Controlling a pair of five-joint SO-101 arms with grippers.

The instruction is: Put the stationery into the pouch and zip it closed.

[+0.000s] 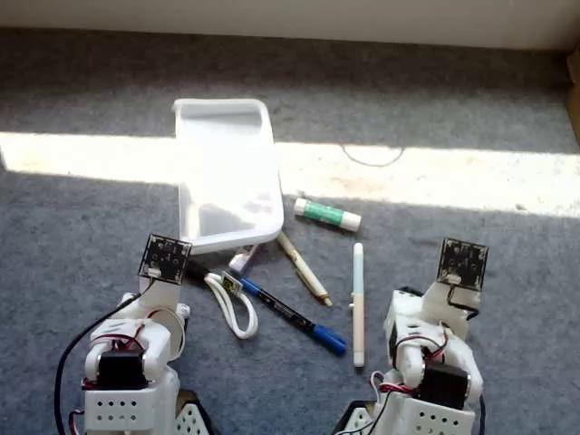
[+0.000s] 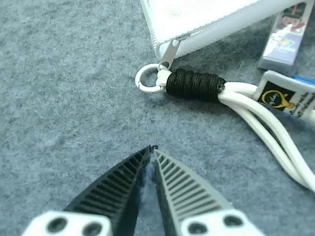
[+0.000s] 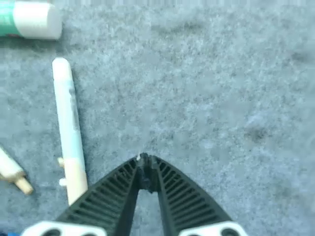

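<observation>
High view: the translucent white plastic zip pouch lies at 11 o'clock on my grey felt desk. There is free room at 3 and 9.

Left wrist view: my left jaws are pinched together and empty. The white cord loop just ahead could snag them.

Right wrist view: my right jaws are closed on nothing. A nudge would probably roll the pale blue-and-cream plastic pen beside them.

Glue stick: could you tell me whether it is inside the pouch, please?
No, the glue stick lies on the carpet beside the pouch.

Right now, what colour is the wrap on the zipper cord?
Black wrap, white cord; clearest in the left wrist view.
</observation>
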